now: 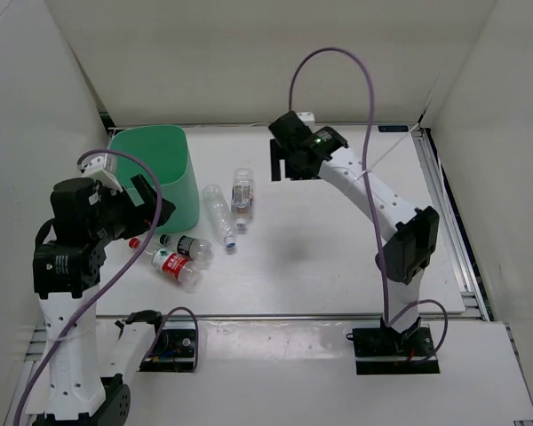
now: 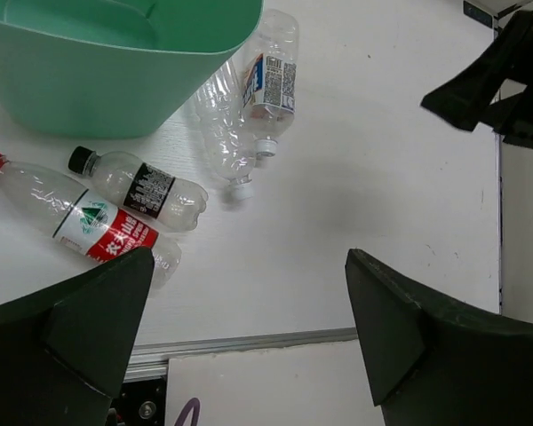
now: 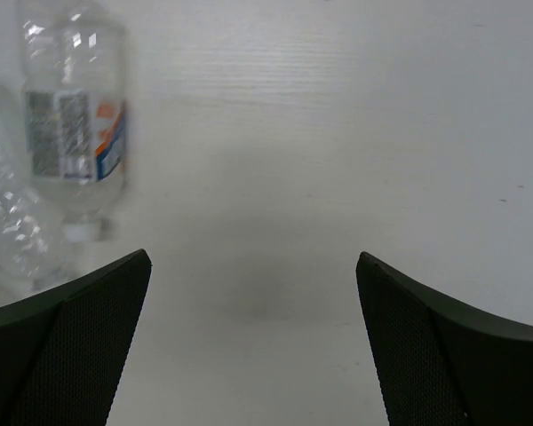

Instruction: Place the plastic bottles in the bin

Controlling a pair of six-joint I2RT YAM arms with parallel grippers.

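Four clear plastic bottles lie on the white table right of and in front of the mint-green bin (image 1: 155, 177). A plain one (image 1: 218, 213) and one with a white-and-blue label (image 1: 242, 195) lie side by side, white caps toward me. A dark-labelled one (image 1: 185, 246) and a red-labelled, red-capped one (image 1: 169, 264) lie nearer the left arm. My left gripper (image 1: 151, 206) is open and empty, above the bin's near side; its view shows the bin (image 2: 115, 62) and all the bottles (image 2: 89, 226). My right gripper (image 1: 287, 167) is open and empty, hovering right of the labelled bottle (image 3: 75, 133).
White walls enclose the table on the left, back and right. A metal rail (image 1: 338, 317) runs along the table's near edge, and another along its right edge (image 1: 449, 213). The right arm's purple cable (image 1: 338, 62) loops high above the back of the table.
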